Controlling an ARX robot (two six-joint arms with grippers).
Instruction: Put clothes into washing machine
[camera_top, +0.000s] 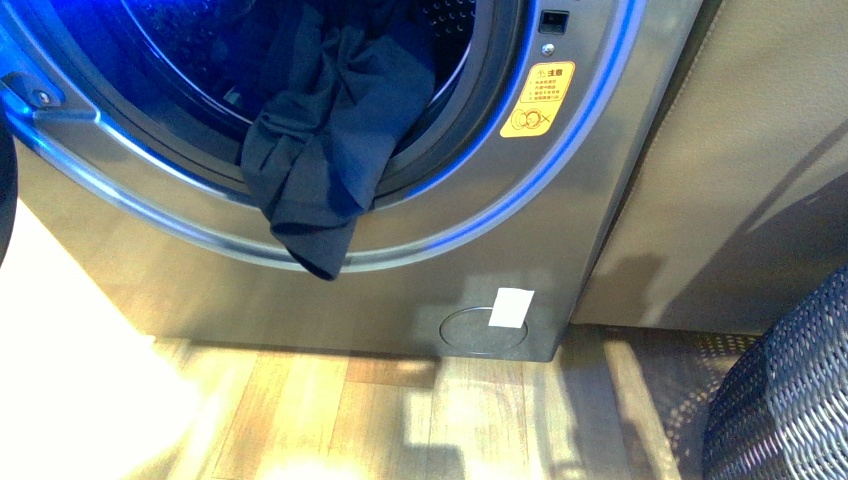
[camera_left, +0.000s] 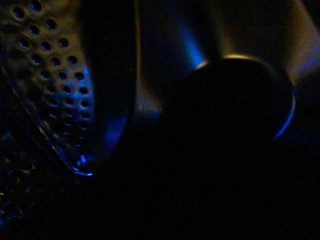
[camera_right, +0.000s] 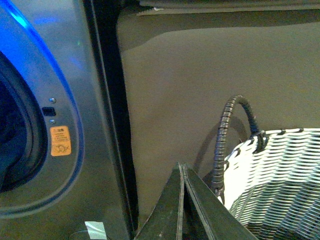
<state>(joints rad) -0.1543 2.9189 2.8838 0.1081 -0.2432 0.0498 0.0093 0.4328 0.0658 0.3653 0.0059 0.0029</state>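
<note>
My left wrist view is dark, so I take nothing from it; I cannot tell how the left gripper stands. In the front view the washing machine (camera_top: 420, 270) has its round mouth open and lit blue; the clothes (camera_top: 330, 130) lie draped over the lower lip, upper part inside the mouth, lower tail hanging down the front panel, left of the orange sticker (camera_top: 537, 98). By my judgement the job is only half done. The risk is the tail: its weight could drag the whole garment out onto the wooden floor (camera_top: 450, 420), or a shove that catches one fold would bunch it on the seal. Right of the machine stands the beige cabinet (camera_top: 740, 170), then a woven basket (camera_top: 790, 400). The right gripper (camera_right: 181, 172) has its fingers pressed together on nothing, beside that basket and well apart from the clothes.
</note>
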